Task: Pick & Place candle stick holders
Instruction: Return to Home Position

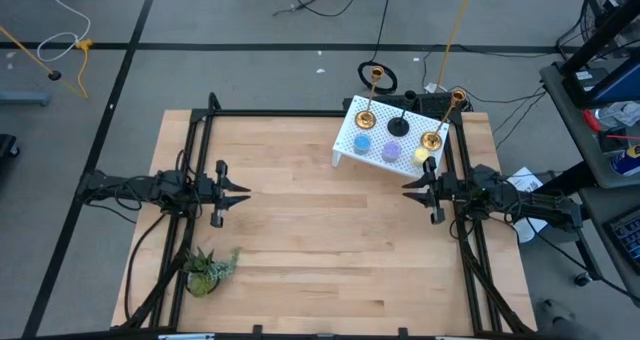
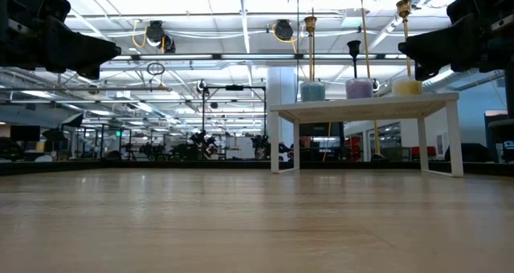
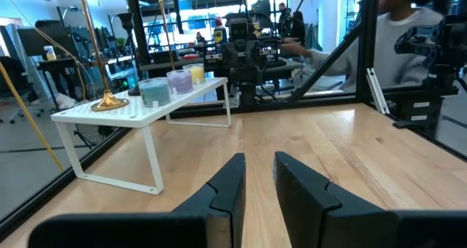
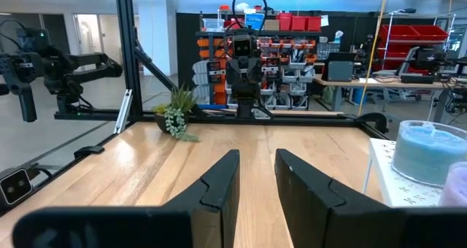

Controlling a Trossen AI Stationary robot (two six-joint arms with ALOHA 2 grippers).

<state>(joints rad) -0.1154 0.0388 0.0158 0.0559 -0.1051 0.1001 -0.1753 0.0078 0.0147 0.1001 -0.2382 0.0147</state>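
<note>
Starting on the left, the left gripper [image 1: 240, 193] hangs in the air over the left side of the wooden table [image 1: 320, 240] and points toward the middle. Its two dark fingers [image 3: 228, 186] are a little way apart, and nothing is between them. Beside this arm, in the table corner at the bottom left of the high view, a small green plant [image 1: 205, 270] sits by itself, well apart from everything else.

Over on the right side, by the table edge at the top of the high view, is a white stand [image 1: 347, 138] full of little holes. It is turned a bit crooked. Six things stand straight up on top of it, in two rows. In the far row come the first brass holder [image 1: 367, 117], the black holder [image 1: 398, 127] and the second brass holder [image 1: 432, 140]. The brass ones have tall thin stems. In the near row come the blue holder [image 1: 362, 142], the lilac holder [image 1: 391, 152] and the yellow holder [image 1: 421, 156]. These are low and round and sit close side by side.

Last, the right gripper [image 1: 408, 188] hangs in the air near the yellow holder but does not touch it. It points toward the middle too. Its fingers [image 4: 219, 182] are loose, with a small gap, and they hold nothing.
</note>
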